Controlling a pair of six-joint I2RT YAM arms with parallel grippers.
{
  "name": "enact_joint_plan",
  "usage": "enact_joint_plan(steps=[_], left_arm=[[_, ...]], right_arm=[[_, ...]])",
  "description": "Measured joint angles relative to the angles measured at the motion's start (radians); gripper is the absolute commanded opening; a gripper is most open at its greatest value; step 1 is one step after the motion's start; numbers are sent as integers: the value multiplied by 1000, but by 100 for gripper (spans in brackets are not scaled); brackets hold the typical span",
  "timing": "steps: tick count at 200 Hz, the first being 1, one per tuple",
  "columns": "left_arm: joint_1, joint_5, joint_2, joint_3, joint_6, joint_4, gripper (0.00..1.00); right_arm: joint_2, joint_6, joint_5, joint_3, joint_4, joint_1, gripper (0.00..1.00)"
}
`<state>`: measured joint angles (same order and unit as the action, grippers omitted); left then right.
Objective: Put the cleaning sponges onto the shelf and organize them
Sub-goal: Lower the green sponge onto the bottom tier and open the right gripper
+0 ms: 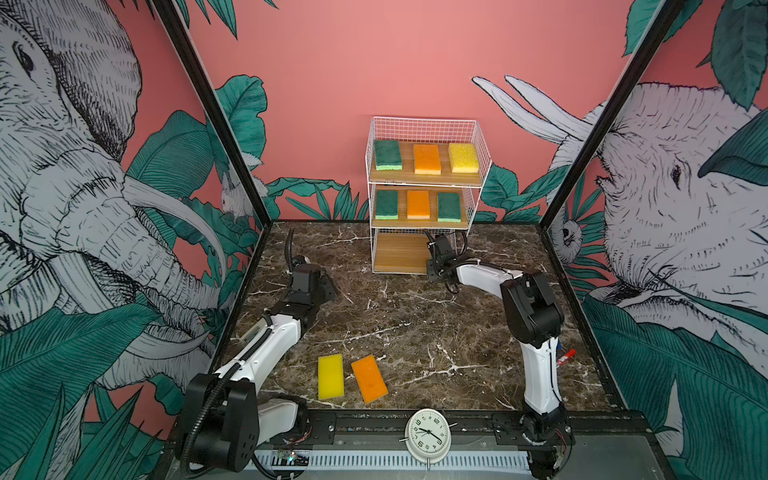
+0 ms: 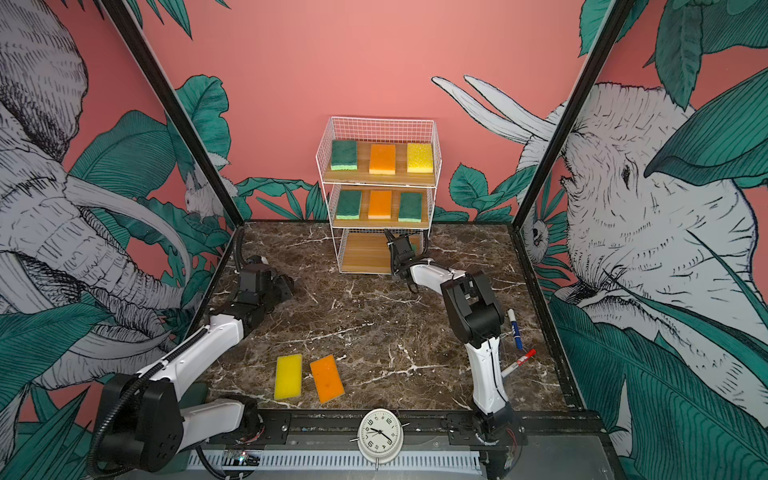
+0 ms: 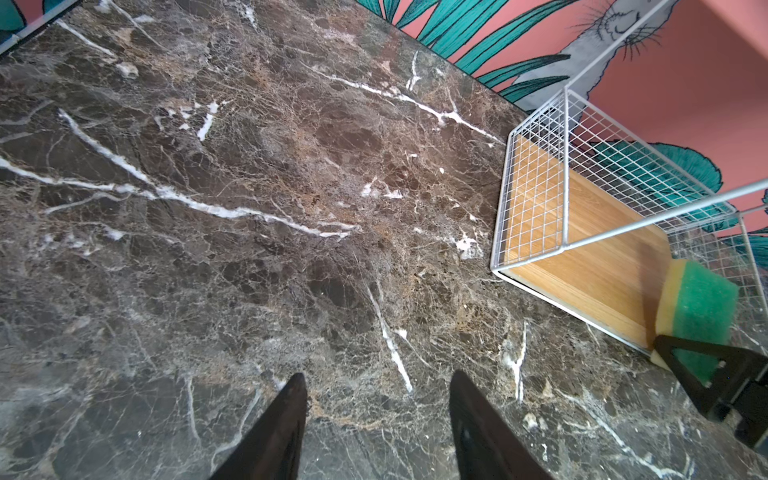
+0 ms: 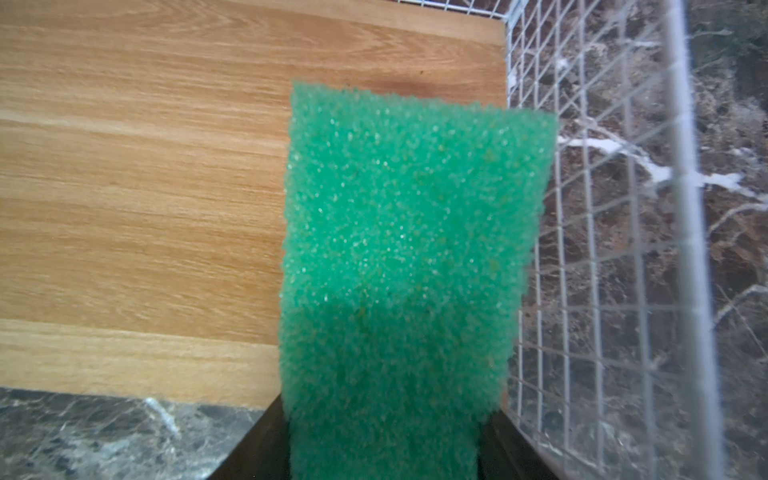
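Green sponge (image 4: pixel 407 266) is clamped in R pincer (image 4: pixel 386 453) at the right end of the shelf's (image 1: pixel 424 120) bottom board, just beside the right wire wall. Can't tell if it touches the wood. Rest of that board is bare. Top board: green, orange, yellow. Mid board: green, orange, green. Both full. Shelf stands at the bench's (image 1: pixel 415 324) back edge, centre. Yellow sponge (image 1: pixel 330 377) & orange sponge (image 1: pixel 369 379) lie close but apart nr front edge, left of centre. L pincer (image 3: pixel 377 376) hangs over bare bench nr back-left, jaws apart, nothing btwn. Bench middle is open. Only the left wrist view shows the held sponge's yellow layer. Blue marker (image 2: pixel 514 330) by right edge shows in a top view only.
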<state>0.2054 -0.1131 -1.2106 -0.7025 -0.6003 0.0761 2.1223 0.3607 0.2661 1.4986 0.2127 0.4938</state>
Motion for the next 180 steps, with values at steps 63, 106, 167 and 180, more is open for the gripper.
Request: enact_joint_plan(steps=[63, 106, 167, 180], left_arm=[[0, -1, 0, 0, 9, 0, 56], [0, -1, -1, 0, 13, 0, 56], [0, -1, -17, 0, 14, 0, 56], [0, -1, -21, -1, 15, 0, 56]], right_arm=[[9, -10, 10, 7, -9, 0, 61], [10, -10, 18, 7, -21, 0, 61], [12, -11, 35, 14, -66, 0, 62], [20, -10, 41, 30, -69, -2, 62]])
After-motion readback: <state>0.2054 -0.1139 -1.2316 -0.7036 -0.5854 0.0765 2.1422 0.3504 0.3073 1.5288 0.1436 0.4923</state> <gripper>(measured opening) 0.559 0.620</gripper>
